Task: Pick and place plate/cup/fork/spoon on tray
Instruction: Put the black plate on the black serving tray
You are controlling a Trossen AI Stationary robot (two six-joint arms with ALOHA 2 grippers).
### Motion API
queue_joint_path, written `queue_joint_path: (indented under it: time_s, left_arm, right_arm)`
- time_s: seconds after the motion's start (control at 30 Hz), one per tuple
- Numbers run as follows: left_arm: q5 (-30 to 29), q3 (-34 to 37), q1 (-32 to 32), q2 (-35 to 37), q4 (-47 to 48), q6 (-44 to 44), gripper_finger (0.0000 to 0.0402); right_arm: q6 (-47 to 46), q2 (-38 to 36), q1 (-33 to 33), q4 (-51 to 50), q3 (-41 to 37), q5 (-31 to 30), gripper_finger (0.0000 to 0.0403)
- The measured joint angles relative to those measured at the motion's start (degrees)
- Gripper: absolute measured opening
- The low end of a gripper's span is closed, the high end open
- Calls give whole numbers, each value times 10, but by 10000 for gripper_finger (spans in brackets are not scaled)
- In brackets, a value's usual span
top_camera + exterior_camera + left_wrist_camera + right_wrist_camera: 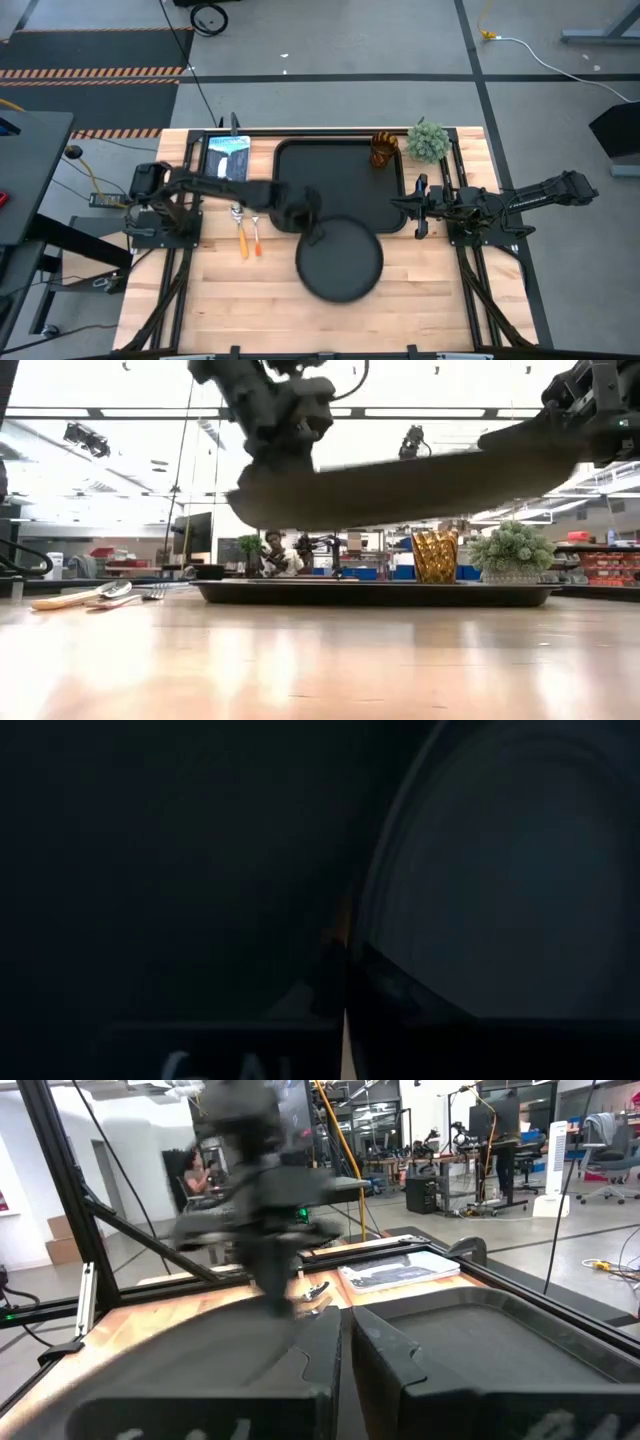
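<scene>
The round black plate (340,262) hangs in the air over the table just near of the black tray (340,172); in the low view the plate (420,482) is well above the tray (375,593). My left gripper (312,226) is shut on its far-left edge. The amber cup (384,150) stands in the tray's far right corner. The spoon (240,236) and fork (257,238) lie side by side on the table left of the tray. My right gripper (405,206) waits shut at the tray's right edge. My left gripper holds the plate by its rim (318,236) on the far-left side, coming at it from above and from the table's left (285,455). In the left wrist view the plate (500,870) fills the picture beside a finger (390,985). The plate is lifted clear and tilted, its held side lower.
A small green potted plant (428,141) stands at the far right beside the tray. A flat blue-and-white booklet (228,156) lies at the far left. Bare wood (250,310) lies near of the plate. A person (272,555) sits in the room beyond.
</scene>
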State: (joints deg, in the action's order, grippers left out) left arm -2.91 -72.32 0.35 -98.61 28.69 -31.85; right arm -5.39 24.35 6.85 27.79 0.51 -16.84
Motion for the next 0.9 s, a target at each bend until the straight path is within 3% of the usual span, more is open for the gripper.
queue_joint_path:
  time_s: [0.37,0.53,0.9]
  left_arm:
    - [56,-5,214,-23,-51,25,16]
    - [110,-6,243,-70,-132,29,16]
    - [105,-146,249,-204,-74,60,16]
  right_arm:
    - [0,0,0,0,0,0,34]
    - [0,0,0,1,0,0,34]
    - [0,0,0,0,0,0,34]
